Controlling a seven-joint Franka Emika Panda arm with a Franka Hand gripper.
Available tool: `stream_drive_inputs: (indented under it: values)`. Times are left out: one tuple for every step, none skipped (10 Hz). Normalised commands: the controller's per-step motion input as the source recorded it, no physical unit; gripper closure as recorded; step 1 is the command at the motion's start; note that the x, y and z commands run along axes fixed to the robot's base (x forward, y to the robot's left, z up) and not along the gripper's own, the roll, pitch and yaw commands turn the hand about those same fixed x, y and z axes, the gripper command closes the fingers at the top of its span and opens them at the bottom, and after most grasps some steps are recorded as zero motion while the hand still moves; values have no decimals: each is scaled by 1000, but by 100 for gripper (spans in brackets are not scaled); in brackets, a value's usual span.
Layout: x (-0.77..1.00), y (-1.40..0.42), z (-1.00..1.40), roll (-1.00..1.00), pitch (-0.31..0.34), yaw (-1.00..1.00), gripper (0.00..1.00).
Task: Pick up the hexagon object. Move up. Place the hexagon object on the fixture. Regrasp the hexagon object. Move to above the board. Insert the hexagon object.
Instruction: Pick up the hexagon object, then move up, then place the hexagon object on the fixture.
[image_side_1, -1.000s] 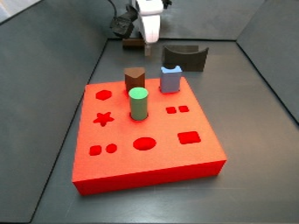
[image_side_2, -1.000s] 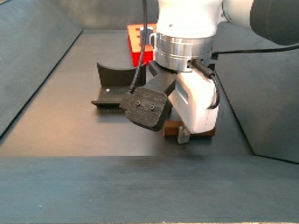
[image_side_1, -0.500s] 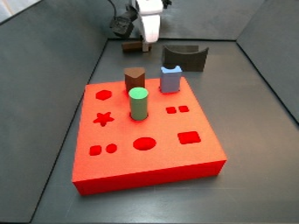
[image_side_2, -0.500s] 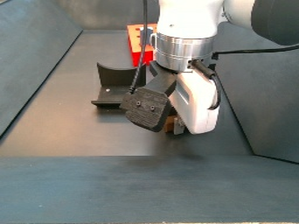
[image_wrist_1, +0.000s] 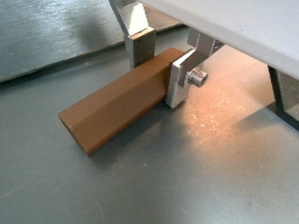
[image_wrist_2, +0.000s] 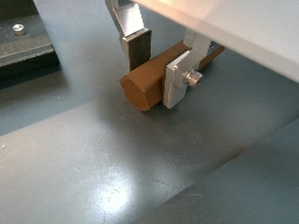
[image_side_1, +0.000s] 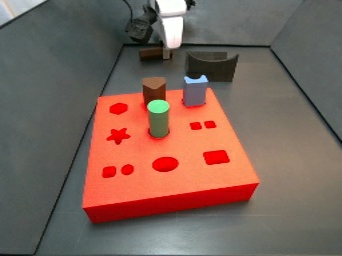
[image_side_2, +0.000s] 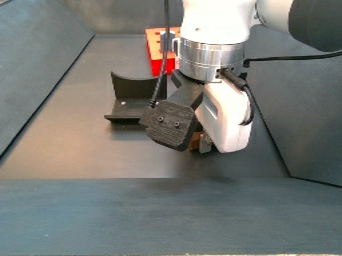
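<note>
1. Brown and elongated, the hexagon object (image_wrist_1: 117, 105) lies flat on the grey floor (image_wrist_1: 176, 184) in a wrist view, one end sitting between the gripper (image_wrist_1: 162, 63) plates, which press on its two sides.
2. In a wrist view the same single peg (image_wrist_2: 149, 77) shows end-on, a silver finger (image_wrist_2: 177, 77) flat against its side and the dark-padded one against the opposite side; the fixture (image_wrist_2: 24, 39) edge lies well apart.
3. In a side view the gripper (image_side_1: 170, 42) is low at the far end, left of the one fixture (image_side_1: 211, 66); the board (image_side_1: 163, 152) carries three standing pegs: one green cylinder (image_side_1: 159, 118), one brown peg (image_side_1: 155, 89), one blue block (image_side_1: 195, 91).
4. In a side view the arm hides most of the peg; a brown sliver (image_side_2: 202, 146) probably belongs to it.
</note>
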Motion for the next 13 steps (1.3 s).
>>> stream_drive_inputs:
  values:
    - [0, 0, 0, 0, 0, 0, 100]
    - [0, 0, 0, 0, 0, 0, 100]
    - [0, 0, 0, 0, 0, 0, 100]
    - [0, 0, 0, 0, 0, 0, 100]
    - [0, 0, 0, 0, 0, 0, 100]
    - [0, 0, 833, 0, 0, 0, 100]
    - [10, 71, 861, 18, -12, 10, 100]
    - [-26, 47, 720, 25, 18, -7, 100]
    - [-27, 29, 631, 32, 29, -14, 100]
    - [-22, 15, 438, 50, 49, -23, 100]
    - [-18, 4, 241, 66, 70, -25, 100]
    - [0, 0, 1000, 0, 0, 0, 100]
    - [4, 0, 1000, 10, 3, 7, 100]
